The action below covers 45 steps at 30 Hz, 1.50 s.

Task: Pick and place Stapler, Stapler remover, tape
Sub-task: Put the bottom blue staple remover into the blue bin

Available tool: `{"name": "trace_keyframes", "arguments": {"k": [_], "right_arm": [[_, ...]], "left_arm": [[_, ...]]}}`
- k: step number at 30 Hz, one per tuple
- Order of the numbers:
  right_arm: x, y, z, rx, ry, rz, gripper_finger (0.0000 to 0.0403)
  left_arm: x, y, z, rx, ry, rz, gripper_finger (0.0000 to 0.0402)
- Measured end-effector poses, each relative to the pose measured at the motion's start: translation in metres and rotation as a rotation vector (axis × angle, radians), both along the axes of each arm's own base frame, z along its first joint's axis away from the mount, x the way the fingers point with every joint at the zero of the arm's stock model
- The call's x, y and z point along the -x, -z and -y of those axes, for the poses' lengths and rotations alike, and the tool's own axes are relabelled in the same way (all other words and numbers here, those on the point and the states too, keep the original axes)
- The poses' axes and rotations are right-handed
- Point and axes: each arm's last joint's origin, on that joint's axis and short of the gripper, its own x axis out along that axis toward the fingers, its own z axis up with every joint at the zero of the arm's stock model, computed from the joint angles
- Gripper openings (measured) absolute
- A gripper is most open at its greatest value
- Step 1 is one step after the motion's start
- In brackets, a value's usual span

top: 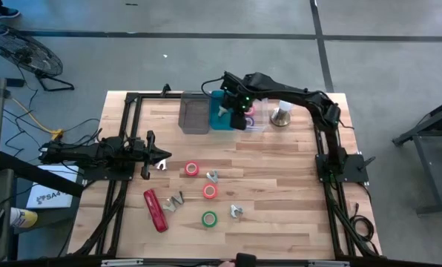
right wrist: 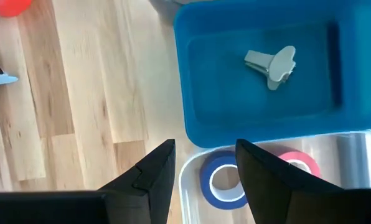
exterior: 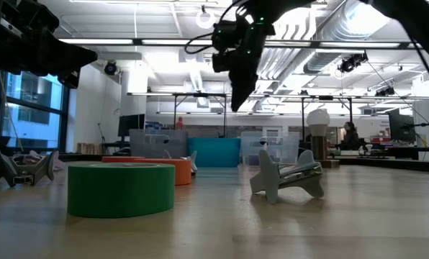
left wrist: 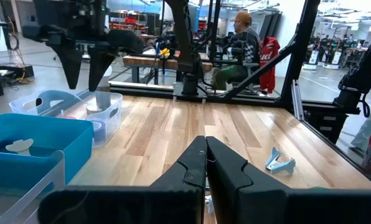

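The red stapler (top: 155,210) lies flat near the table's front left. Red (top: 192,169), orange (top: 210,191) and green (top: 208,219) tape rolls lie flat on the wood, with silvery stapler removers (top: 212,176) (top: 175,200) (top: 236,211) among them. My right gripper (right wrist: 205,165) hangs open and empty above the seam between the blue bin (right wrist: 192,93) and the clear bin (right wrist: 188,180). The blue bin holds a stapler remover (right wrist: 271,65). The clear bin holds a blue-purple roll (right wrist: 223,180) and a pink roll (right wrist: 297,163). My left gripper (left wrist: 205,162) rests shut at the table's left.
A grey bin (top: 193,115) stands left of the blue one along the far edge, and a silver bell-shaped object (top: 282,115) stands right of the clear bin. Black frame rails (top: 128,133) run along both table sides. People sit in the room beyond the table.
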Motion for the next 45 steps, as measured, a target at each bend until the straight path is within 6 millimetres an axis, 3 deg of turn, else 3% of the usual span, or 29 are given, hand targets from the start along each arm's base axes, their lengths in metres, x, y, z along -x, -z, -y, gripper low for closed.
{"name": "trace_keyframes", "arguments": {"k": [17,25,45], "right_arm": [[0.042,0.026,-0.05,0.012,-0.035,-0.023,0.016],[0.036,0.028,-0.065,-0.002,-0.017,0.0,0.016],[0.027,0.028,-0.091,-0.121,0.297,0.03,0.016]], "left_arm": [[0.0,0.0,0.0,0.0,0.0,0.0,0.0005],[0.0,0.0,0.0,0.0,0.0,0.0,0.0005],[0.0,0.0,0.0,0.0,0.0,0.0,0.0005]]}}
